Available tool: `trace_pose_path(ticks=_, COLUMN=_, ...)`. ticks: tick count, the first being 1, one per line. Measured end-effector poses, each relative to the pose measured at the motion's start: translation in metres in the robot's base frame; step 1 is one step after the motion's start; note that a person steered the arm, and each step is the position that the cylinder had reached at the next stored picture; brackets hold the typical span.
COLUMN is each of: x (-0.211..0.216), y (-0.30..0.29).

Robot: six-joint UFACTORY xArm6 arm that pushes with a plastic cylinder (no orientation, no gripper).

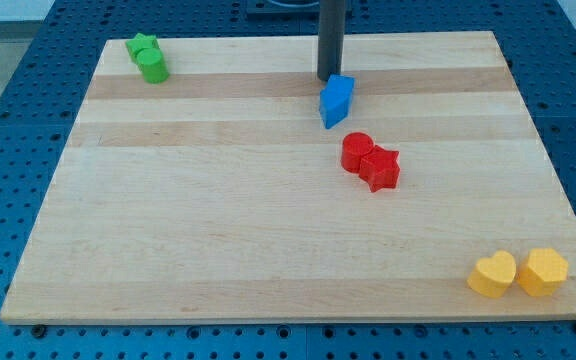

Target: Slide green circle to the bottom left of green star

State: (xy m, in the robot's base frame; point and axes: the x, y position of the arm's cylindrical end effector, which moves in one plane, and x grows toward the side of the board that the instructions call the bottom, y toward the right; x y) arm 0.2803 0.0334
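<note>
The green circle (153,66) sits near the board's top left corner, touching the green star (141,46) just above and to its left. My tip (328,78) is at the view's top centre, far to the right of both green blocks. It stands just behind the top edge of a blue block (336,101).
A red circle (357,152) and a red star (380,167) touch each other right of centre. A yellow heart (493,273) and a yellow hexagon (543,271) sit side by side at the bottom right corner. The wooden board (218,230) lies on a blue perforated table.
</note>
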Motion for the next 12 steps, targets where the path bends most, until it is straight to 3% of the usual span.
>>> trace_pose_path(ticks=12, x=0.0, y=-0.074)
